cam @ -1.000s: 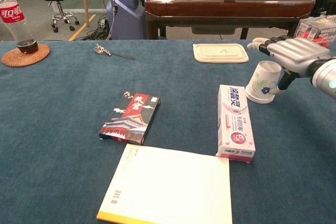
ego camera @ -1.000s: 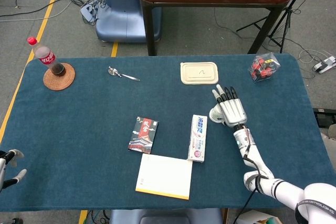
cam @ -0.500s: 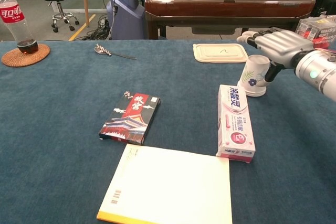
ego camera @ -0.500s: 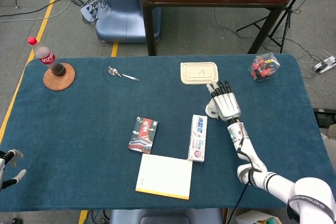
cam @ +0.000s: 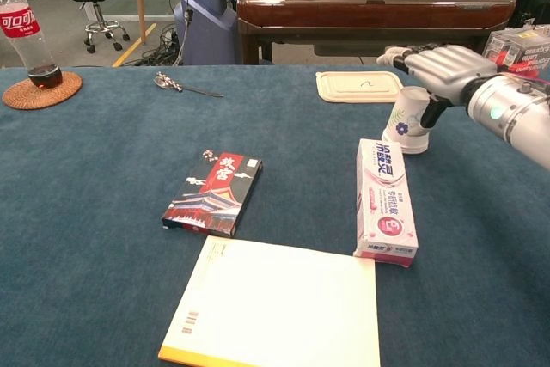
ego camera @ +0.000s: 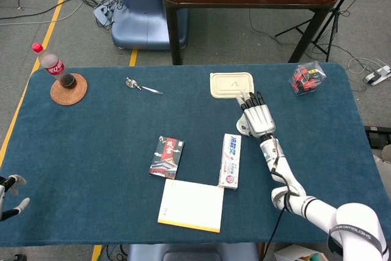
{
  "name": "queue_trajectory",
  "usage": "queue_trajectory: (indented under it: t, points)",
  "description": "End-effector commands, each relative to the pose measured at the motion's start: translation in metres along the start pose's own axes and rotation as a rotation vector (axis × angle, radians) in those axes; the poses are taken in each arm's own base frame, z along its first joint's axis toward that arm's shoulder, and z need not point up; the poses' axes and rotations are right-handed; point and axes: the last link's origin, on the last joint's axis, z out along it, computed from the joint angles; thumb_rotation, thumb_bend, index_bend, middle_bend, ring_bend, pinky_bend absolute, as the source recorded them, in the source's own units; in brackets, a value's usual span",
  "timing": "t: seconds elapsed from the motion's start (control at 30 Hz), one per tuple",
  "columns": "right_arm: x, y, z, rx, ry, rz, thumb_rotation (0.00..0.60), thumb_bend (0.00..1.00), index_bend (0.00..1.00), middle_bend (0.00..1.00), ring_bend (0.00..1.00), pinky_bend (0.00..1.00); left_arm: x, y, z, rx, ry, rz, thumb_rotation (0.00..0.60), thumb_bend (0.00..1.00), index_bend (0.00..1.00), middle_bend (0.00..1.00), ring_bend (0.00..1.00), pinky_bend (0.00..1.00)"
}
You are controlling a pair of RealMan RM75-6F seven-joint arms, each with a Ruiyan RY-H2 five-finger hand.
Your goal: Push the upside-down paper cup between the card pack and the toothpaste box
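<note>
At the far left edge of the table, low in the head view, your left hand (ego camera: pixel 11 197) hangs with fingers apart and nothing in them, well away from the work. The cola bottle (ego camera: pixel 52 65) stands on its woven coaster (ego camera: pixel 68 89) near the far left corner, and the spoon (cam: pixel 180 86) lies further along the far side. The card pack (cam: pixel 213 193) lies flat near the middle, its long axis running roughly front to back with a slight tilt; the notebook (cam: pixel 279 304) sits just in front of it, toward you. Between the card pack and the toothpaste box (cam: pixel 384 198) there is an open strip of blue cloth – the box lies flat too, long axis front to back, its near end almost at the notebook's corner. The paper cup (cam: pixel 407 122) stands mouth down and slightly tilted, just beyond and to the right of the box's far end, not in that strip. Your right hand (cam: pixel 436 68) lies over the cup's top and right side, fingers extended and pointing toward the lidded tray (cam: pixel 360 86) – pressing against the cup, not wrapped around it. A clear box of red pieces (ego camera: pixel 307 77) sits near the far right corner.
</note>
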Motion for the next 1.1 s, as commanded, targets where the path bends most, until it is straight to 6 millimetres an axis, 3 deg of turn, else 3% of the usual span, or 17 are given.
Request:
queue_trajectory:
  t: [0.03,0.47,0.9,1.0,1.1]
  points:
    - [0.000,-0.003,0.004,-0.001,-0.005,0.003,0.600,0.00,0.00,0.00,0.00,0.02,0.000,0.000,0.000,0.000,0.000,-0.001,0.600,0.21,0.48,0.58,0.45,0.60]
    - [-0.004,-0.021,0.015,0.025,-0.029,0.038,0.600,0.00,0.00,0.00,0.00,0.02,0.000,-0.001,-0.001,0.000,-0.002,0.002,0.600,0.21,0.48,0.58,0.45,0.60]
    - [0.020,-0.005,-0.021,0.067,0.059,0.039,0.600,0.00,0.00,0.00,0.00,0.02,-0.002,0.000,-0.001,-0.001,-0.010,0.008,0.600,0.21,0.48,0.58,0.45,0.60]
    - [0.030,0.002,-0.031,0.057,0.092,0.032,0.600,0.00,0.00,0.08,0.03,0.07,-0.003,0.001,0.000,-0.006,-0.014,0.012,0.600,0.21,0.48,0.58,0.45,0.60]
    - [0.038,0.009,-0.040,0.052,0.123,0.020,0.600,0.00,0.03,0.26,0.20,0.20,-0.004,0.002,0.000,-0.010,-0.016,0.013,0.600,0.21,0.48,0.58,0.45,0.60]
